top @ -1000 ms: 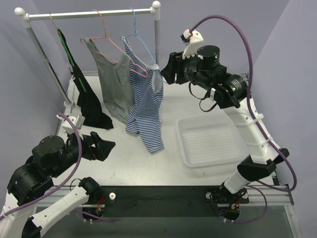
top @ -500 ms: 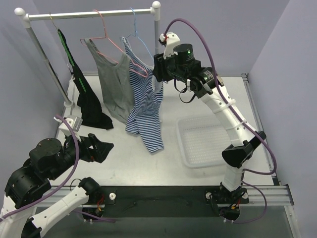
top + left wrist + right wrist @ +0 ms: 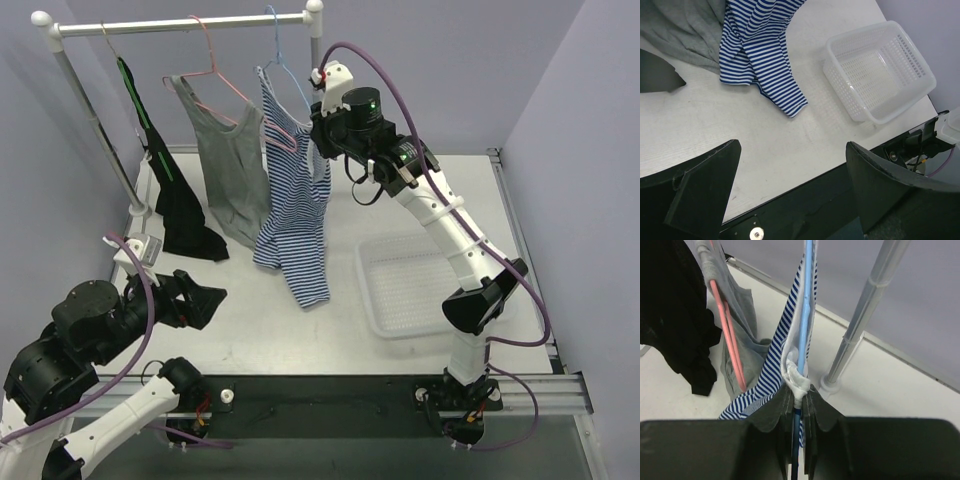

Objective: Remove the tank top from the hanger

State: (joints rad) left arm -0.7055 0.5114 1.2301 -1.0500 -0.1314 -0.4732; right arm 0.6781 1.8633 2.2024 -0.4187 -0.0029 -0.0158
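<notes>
Right fingers [image 3: 780, 412] clenched on striped tank top [image 3: 295, 215] strap at blue hanger [image 3: 806, 305]; left fingers [image 3: 710, 175] released, idle. Top not yet off.

On the white table [image 3: 250, 320] lie a mesh basket [image 3: 372, 300] and the striped tank top's [image 3: 300, 250] trailing hem.

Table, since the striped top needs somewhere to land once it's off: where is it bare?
Bare table lies between the hem of the striped tank top, the basket and the near edge; the basket is empty too. Crowded under the rack, where the grey top and black garment drape.
</notes>
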